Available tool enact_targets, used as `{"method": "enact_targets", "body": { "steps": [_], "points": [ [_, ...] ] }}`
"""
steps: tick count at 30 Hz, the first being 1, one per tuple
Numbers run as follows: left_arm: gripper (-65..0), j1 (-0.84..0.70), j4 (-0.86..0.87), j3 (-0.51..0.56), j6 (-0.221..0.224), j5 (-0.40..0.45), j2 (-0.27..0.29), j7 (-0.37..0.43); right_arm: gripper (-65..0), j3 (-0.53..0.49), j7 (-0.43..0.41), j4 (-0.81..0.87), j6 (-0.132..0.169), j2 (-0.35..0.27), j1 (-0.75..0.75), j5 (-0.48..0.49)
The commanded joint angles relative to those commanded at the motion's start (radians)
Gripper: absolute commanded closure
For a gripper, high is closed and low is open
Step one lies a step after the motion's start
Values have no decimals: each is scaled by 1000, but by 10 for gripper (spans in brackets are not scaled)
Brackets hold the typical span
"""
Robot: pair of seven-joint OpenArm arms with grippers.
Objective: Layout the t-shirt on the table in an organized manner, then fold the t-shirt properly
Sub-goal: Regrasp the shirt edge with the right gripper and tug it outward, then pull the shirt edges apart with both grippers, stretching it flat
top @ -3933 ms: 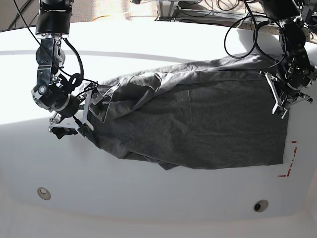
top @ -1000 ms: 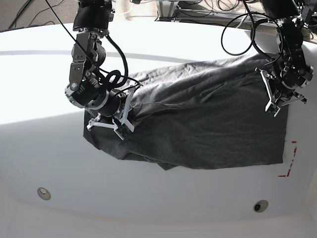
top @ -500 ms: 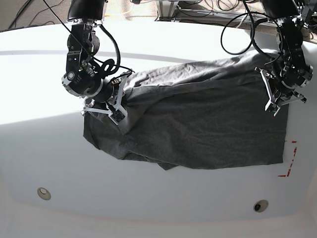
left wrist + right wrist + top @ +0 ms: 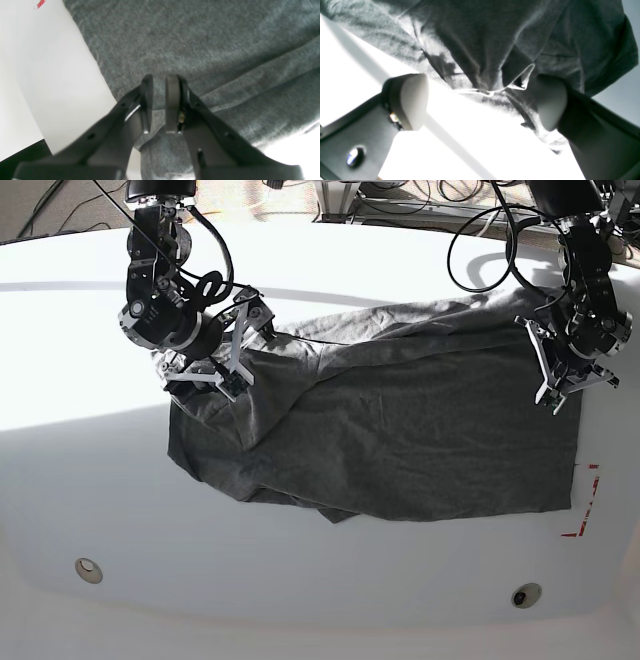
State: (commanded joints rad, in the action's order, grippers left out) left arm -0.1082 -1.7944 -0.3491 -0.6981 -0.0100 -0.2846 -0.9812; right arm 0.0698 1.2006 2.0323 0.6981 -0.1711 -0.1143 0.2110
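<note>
The right gripper (image 4: pixel 215 345), jaws wide, has drawn the t-shirt (image 4: pixel 400 430) corner back across the table (image 4: pixel 320 600) (layout step). The left gripper (image 4: pixel 159 103), jaws narrow, hovers above the t-shirt near the opposite side.

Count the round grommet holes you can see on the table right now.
2. One grommet hole sits near the front-left of the table, the other grommet hole near the front-right, below the red tape mark. The t-shirt could hide more.
</note>
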Motion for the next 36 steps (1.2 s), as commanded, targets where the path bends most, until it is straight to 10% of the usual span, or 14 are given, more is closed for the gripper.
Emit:
{"method": "enact_targets", "body": {
  "steps": [14, 24, 36],
  "points": [
    [-75, -2, -120, -21, 0, -38, 38, 0, -631, 163, -48, -87, 0, 15, 144, -9],
    [-75, -5, -190, -241, 0, -49, 207, 2, 0, 167, -161, -207, 0, 17, 160, -44],
    [-75, -158, -187, -348, 0, -35, 230, 3, -174, 173, -253, -256, 0, 15, 106, -144]
  ]
}}
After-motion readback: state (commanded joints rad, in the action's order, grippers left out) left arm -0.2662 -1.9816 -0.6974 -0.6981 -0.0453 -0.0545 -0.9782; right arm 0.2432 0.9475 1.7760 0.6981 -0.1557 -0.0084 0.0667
